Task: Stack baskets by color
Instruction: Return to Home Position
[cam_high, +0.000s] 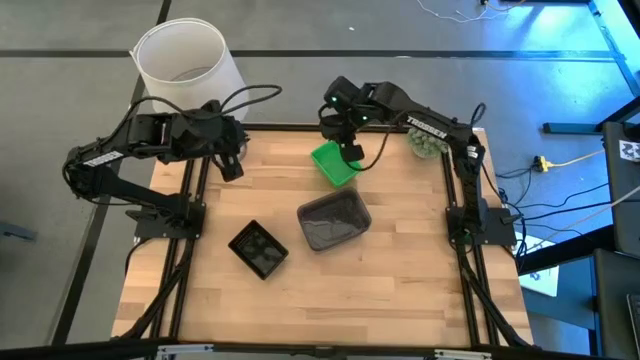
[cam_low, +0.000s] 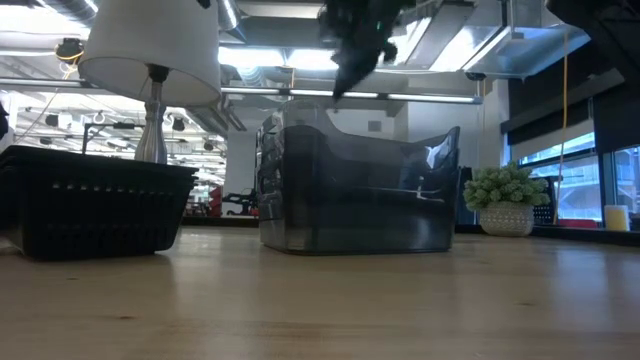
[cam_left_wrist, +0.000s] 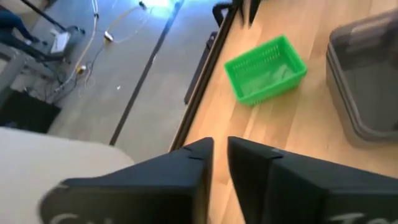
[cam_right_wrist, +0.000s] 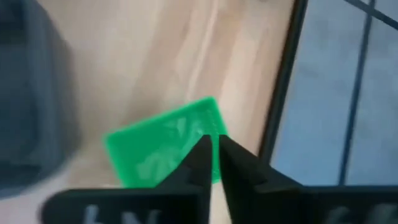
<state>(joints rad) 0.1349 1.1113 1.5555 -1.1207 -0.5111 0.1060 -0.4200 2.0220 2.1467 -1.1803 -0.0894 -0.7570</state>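
Note:
A bright green basket (cam_high: 335, 163) (cam_left_wrist: 266, 68) rests on its bottom near the table's far edge. A smoky grey basket (cam_high: 334, 220) (cam_low: 360, 190) stands at mid-table, and a black basket (cam_high: 259, 249) (cam_low: 95, 205) sits nearer and to its left. My right gripper (cam_high: 352, 150) (cam_right_wrist: 214, 155) hangs above the green basket's far side, pointing steeply down, its fingers shut with nothing between them. My left gripper (cam_high: 232, 165) (cam_left_wrist: 221, 162) is raised over the far left of the table, shut and holding nothing.
A white lampshade (cam_high: 185, 60) (cam_low: 150, 50) stands beyond the far left corner. A green plant ball (cam_high: 428, 142) (cam_low: 505, 195) sits at the far right. Black frame rails (cam_high: 455, 200) run along the table's sides. Bare wood lies toward the near edge.

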